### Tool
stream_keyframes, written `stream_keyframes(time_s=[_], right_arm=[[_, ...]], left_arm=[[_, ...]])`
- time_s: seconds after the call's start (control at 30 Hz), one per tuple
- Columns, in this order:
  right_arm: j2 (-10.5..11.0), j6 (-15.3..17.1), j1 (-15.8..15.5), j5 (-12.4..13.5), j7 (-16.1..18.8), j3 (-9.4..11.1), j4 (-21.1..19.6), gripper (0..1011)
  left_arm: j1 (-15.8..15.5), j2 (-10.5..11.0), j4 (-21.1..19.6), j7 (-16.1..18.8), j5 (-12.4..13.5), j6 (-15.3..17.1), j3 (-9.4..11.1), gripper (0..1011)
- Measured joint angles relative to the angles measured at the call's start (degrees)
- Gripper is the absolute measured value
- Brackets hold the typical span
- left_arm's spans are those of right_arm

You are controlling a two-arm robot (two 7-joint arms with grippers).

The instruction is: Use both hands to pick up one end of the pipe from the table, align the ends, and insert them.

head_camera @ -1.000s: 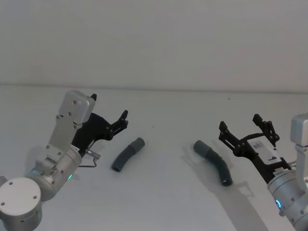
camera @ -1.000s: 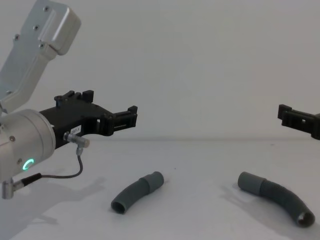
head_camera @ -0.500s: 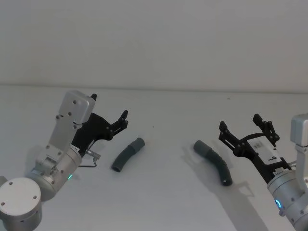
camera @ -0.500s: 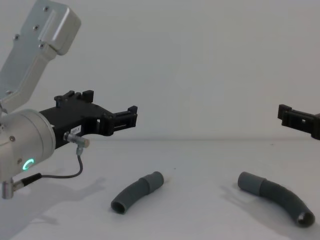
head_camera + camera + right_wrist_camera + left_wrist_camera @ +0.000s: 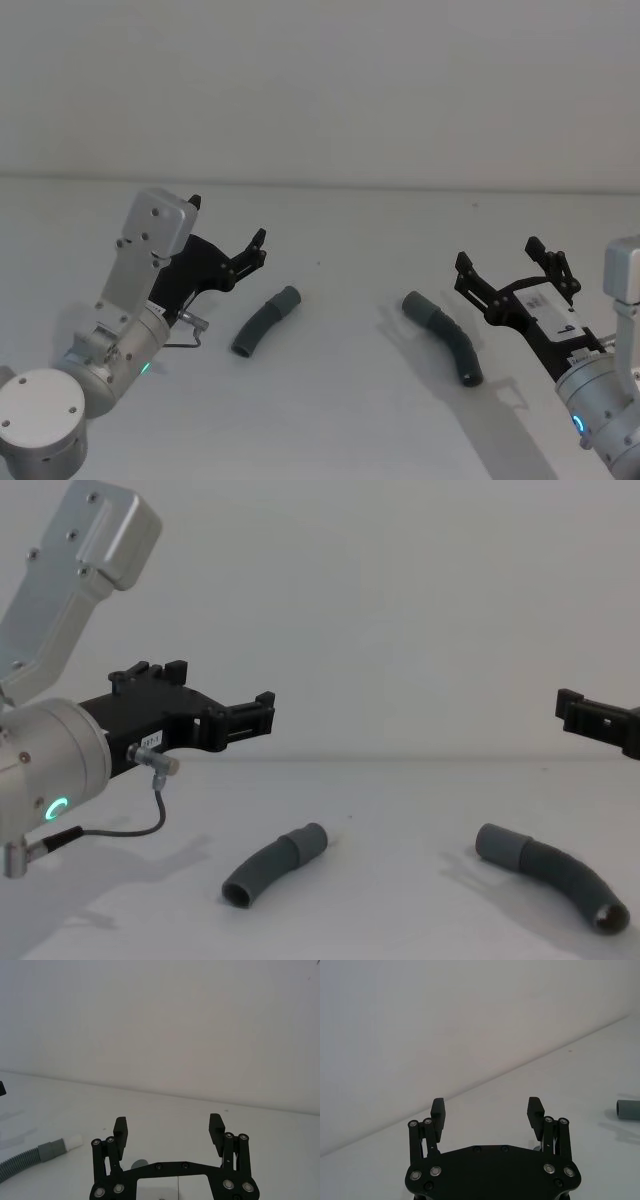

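The pipe lies in 2 curved, dark grey ribbed pieces. The left gripper (image 5: pixel 228 222) hovers empty with its jaws spread wide, near the left piece (image 5: pixel 265 321). The right gripper (image 5: pixel 498 253), just as wide and empty, hangs near the right piece (image 5: pixel 445 337). Both pieces rest well apart on the table (image 5: pixel 340 410), their smooth collars (image 5: pixel 289 298) turned toward each other. The left piece's collar ends in a pale white tip (image 5: pixel 75 1141). Nothing has shifted in the last 1 s. The white label (image 5: pixel 150 741) on the left gripper is too small to read.
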Motion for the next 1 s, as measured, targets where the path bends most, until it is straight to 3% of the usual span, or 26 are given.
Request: stream_keyframes(time_s=[0.73, 1.0], right_arm=[[0.00, 0.00, 0.00, 0.00, 0.00, 0.00, 0.00, 1000], [0.00, 0.00, 0.00, 0.00, 0.00, 0.00, 0.00, 1000]], left_arm=[[-0.04, 0.02, 0.00, -0.05, 0.04, 0.11, -0.01, 1001], [-0.81, 0.93, -0.65, -1.41, 0.45, 3.89, 0.31, 1001]])
